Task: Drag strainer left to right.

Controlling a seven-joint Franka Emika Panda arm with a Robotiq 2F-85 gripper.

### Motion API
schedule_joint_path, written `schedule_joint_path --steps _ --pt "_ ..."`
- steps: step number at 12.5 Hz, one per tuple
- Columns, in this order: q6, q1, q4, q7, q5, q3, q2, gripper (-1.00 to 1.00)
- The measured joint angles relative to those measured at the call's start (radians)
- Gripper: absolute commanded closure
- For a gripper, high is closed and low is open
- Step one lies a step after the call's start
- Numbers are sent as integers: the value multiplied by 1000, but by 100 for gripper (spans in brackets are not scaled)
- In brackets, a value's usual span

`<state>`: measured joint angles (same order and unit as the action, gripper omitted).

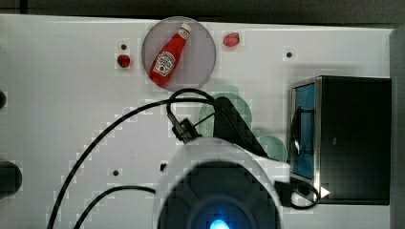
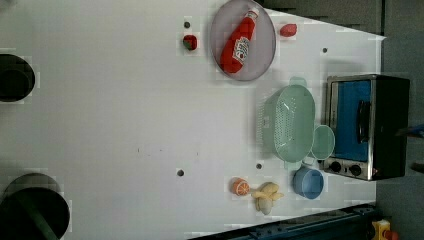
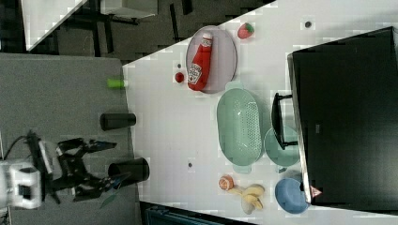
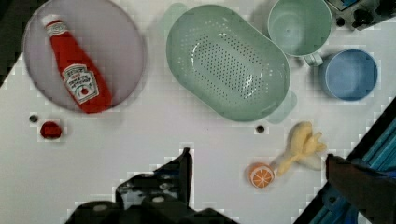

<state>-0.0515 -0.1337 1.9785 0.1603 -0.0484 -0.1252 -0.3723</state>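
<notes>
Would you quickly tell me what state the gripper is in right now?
Gripper: jaws open wide, holding nothing, apart from the strainer.

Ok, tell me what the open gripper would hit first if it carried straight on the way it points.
Probably bare white table: in the wrist view the gripper points down at it, short of the pale mint-green perforated plastic strainer. Depth is unclear.

Bright even light, soft faint shadows, blocky compression artefacts, slight blur

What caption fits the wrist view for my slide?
Open claw hovers above the table, clear of the mint strainer, flanked by a ketchup plate and green mug.
</notes>
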Motion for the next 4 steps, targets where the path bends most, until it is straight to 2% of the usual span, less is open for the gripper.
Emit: schedule_joint_path --steps 4 --pt "34 -4 -35 -19 20 16 0 -100"
